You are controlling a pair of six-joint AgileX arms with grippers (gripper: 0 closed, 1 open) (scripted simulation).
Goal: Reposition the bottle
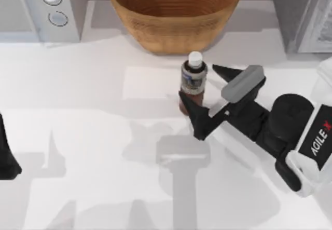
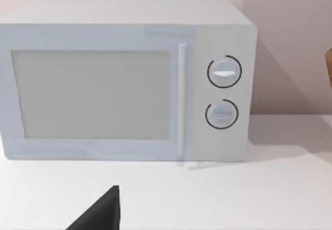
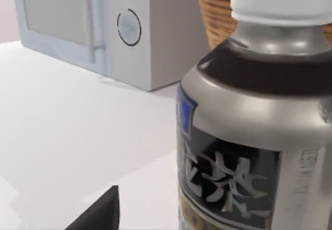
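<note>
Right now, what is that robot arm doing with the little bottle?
The right gripper has its two black fingers spread open on either side of the bottle, which stands upright on the white table just in front of the wicker bowl. The fingers are not squeezing it yet, so the bottle has not been picked up. The left gripper waits at the table's left edge, facing the microwave.

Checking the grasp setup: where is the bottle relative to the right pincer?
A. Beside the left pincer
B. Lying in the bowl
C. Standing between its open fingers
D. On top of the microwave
C: the bottle stands upright inside the spread fingers of the right pincer, in front of the bowl.
</note>
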